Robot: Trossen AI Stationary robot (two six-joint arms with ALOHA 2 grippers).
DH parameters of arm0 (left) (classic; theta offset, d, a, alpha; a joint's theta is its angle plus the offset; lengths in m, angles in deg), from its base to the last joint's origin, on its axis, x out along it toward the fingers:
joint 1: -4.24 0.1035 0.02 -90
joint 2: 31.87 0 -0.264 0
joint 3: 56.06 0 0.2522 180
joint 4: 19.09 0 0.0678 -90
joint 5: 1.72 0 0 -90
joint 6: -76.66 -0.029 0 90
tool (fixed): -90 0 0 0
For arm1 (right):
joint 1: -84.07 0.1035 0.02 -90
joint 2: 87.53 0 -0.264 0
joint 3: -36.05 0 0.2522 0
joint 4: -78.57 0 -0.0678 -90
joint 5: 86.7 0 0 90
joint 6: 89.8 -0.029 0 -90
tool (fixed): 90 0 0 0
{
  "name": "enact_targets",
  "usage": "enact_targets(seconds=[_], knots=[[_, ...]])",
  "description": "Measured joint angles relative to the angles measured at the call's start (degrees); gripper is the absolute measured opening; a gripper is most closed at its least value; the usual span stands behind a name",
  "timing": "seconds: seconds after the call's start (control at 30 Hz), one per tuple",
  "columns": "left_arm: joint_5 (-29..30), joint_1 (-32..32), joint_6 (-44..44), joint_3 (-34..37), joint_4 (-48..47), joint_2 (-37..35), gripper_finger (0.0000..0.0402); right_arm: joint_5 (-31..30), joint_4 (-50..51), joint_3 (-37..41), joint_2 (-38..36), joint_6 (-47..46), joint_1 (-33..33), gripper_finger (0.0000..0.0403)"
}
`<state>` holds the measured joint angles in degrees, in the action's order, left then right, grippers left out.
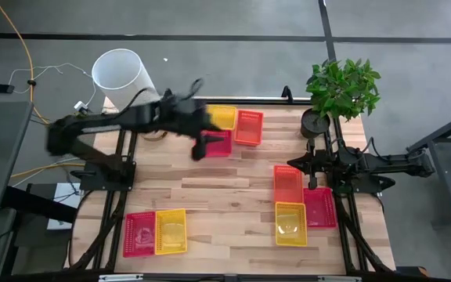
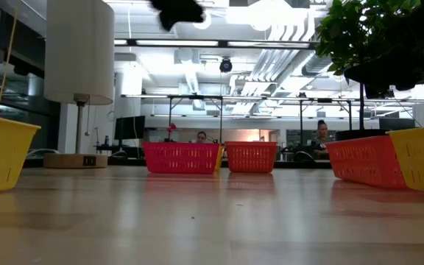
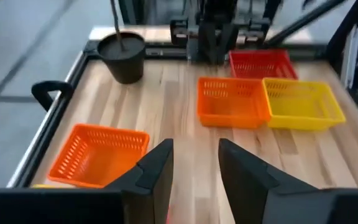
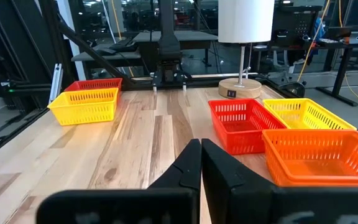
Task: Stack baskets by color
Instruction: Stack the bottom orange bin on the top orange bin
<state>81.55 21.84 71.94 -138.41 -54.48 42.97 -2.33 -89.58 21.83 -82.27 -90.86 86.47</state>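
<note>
The left gripper (image 1: 200, 149) hangs over the upper middle of the high view, its jaws parted with a clear gap and holding nothing, as the left wrist view shows between its two dark fingers (image 3: 156, 174); right below it in the high view lies a red basket (image 1: 219, 142), touching a yellow basket (image 1: 223, 116) above it and an orange basket (image 1: 249, 127) to its right; this trio sits near the table's far edge, beside the white cylinder (image 1: 121, 74) at the upper left; the right gripper (image 1: 312, 179) rests at the right centre of the high view, jaws clenched together on nothing, the closed fingers (image 4: 199, 163) meeting in the right wrist view; just beside it lie a second orange basket (image 1: 287, 183), a second yellow basket (image 1: 290, 223) below that, and a second red basket (image 1: 319, 207) to the right, all three touching or nearly so; at the lower left of the high view a third red basket (image 1: 139, 233) and a third yellow basket (image 1: 171, 231) sit side by side, touching; a potted plant (image 1: 341, 88) stands at the upper right of the wooden table (image 1: 225, 192); no basket is stacked on another; in the low view, people sit at desks in the room far behind the table.
</note>
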Motion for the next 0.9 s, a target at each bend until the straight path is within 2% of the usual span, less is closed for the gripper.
enact_targets(seconds=[0.1,0.17,0.33,0.43,0.53,0.9], knots=[[0.1,-0.8,3.0,17.5,16.2,-11.0,0.0107,0.0,0.0,0.0,0.0,0.0,0.0,0.0],[0.1,-1.5,4.7,26.4,26.1,-16.9,0.0106,0.0,0.0,0.0,0.0,0.0,0.0,0.0],[-0.1,-2.9,6.1,41.1,43.1,-28.3,0.0106,0.0,0.0,0.0,0.0,0.0,0.0,0.0],[0.0,-3.1,6.1,44.9,48.1,-32.2,0.0106,0.0,0.0,0.0,0.0,0.0,0.0,0.0],[0.0,-3.1,5.9,46.1,48.5,-34.4,0.0106,0.0,0.0,0.0,0.0,0.0,0.0,0.0],[0.0,-3.1,4.8,46.1,48.0,-34.9,0.0106,0.0,0.0,0.0,0.0,0.0,0.0,0.0]])
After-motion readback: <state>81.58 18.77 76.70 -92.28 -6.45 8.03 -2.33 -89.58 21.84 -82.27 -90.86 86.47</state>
